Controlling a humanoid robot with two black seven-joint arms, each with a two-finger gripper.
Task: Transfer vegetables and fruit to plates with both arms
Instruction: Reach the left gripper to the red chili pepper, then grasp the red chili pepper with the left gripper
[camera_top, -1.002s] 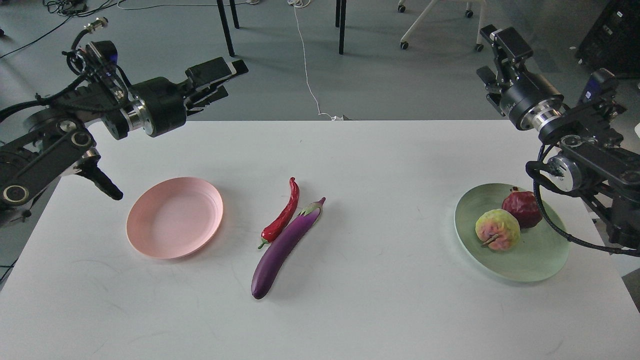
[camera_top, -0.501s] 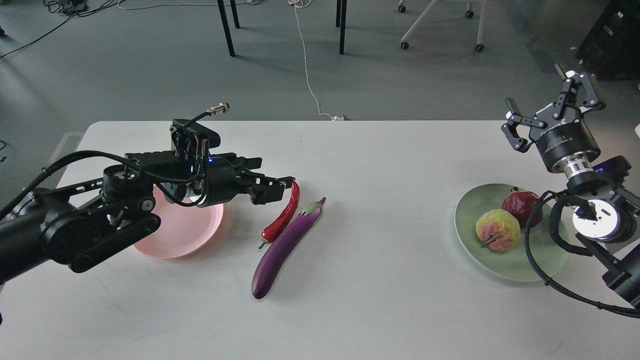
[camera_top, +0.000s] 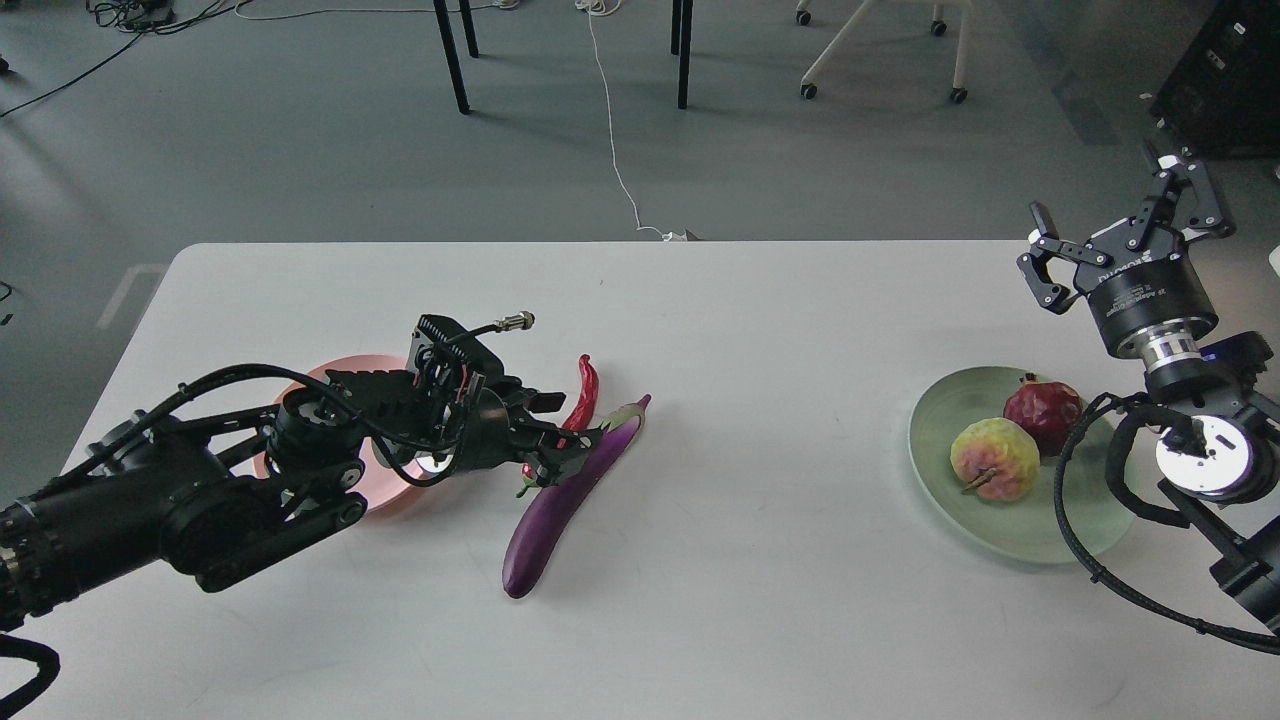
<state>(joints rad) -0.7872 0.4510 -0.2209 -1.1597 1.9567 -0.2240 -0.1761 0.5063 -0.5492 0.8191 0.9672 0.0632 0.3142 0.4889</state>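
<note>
- Head view, left side: my left gripper (camera_top: 560, 448) is down low at the middle of the table, its fingers spread around the lower half of the red chili pepper (camera_top: 583, 392), right against the eggplant (camera_top: 563, 493). I cannot tell whether the fingers have actually pinched the chili.
- Head view, middle: the chili and the eggplant lie side by side, touching, about halfway between the left and right edges. Both rest on the table (camera_top: 760, 330), not on a plate.
- Head view, near the left edge: the pink plate (camera_top: 330, 372) is mostly hidden under my left arm; the little rim that I can see carries nothing.
- Head view, near the right edge: the green plate (camera_top: 985, 530) holds the pomegranate (camera_top: 1043, 413) and the bumpy yellow-pink fruit (camera_top: 992, 458), touching each other.
- Head view, far right corner: my right gripper (camera_top: 1125, 222) is raised clear of the plate, fingers wide apart and empty.
- My judgement: the fruit half looks done; both vegetables are left, and I would take the chili first.
</note>
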